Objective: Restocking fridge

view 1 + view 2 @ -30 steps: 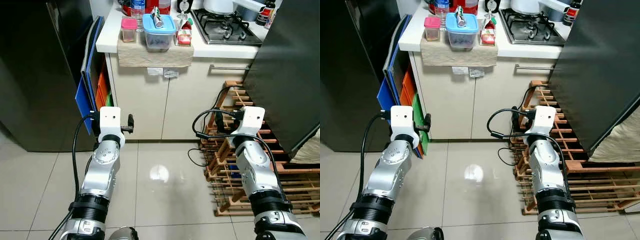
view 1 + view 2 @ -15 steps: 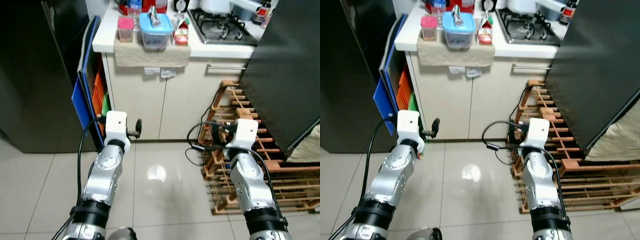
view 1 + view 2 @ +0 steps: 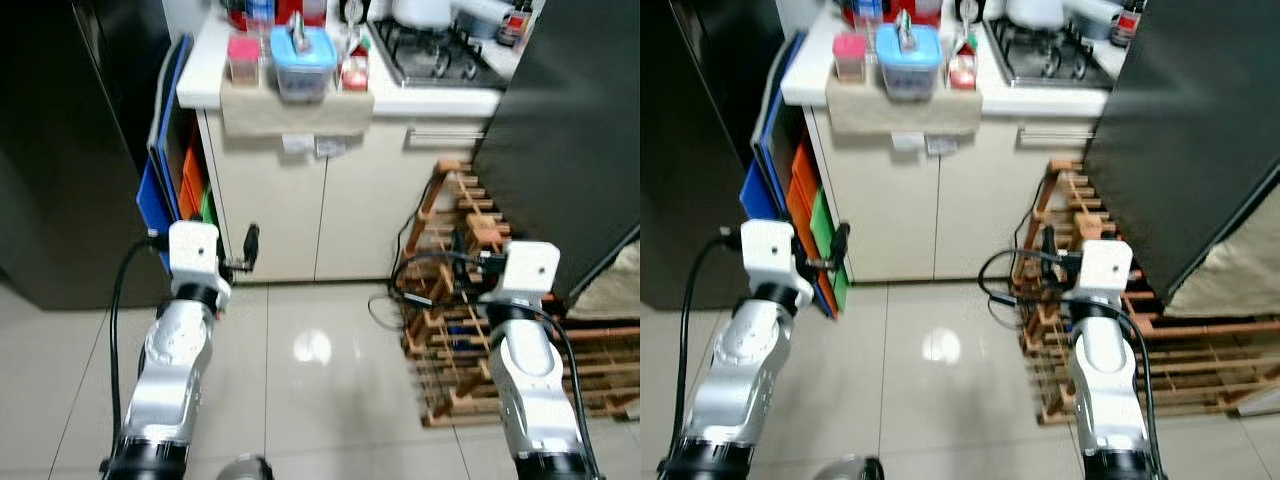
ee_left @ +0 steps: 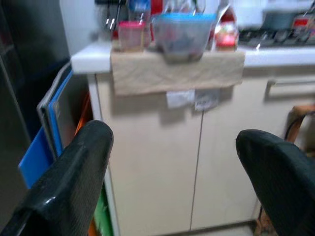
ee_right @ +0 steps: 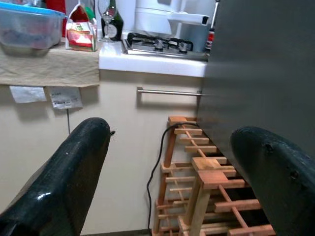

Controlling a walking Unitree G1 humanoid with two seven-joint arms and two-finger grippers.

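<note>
Both arms have spread wider; left gripper (image 4: 172, 162) and right gripper (image 5: 172, 162) gape empty. Blue-lidded tub (image 3: 302, 62) sits far on the counter (image 3: 440, 100).

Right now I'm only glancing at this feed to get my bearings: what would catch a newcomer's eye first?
Probably the blue-lidded tub on the beige cloth at the counter edge, with a pink-lidded jar on its left and a small carton on its right. Below left, bright blue and orange boards stand between the cabinet and a dark fridge. Both silver arms reach forward, left tool and right tool open and holding nothing.
</note>
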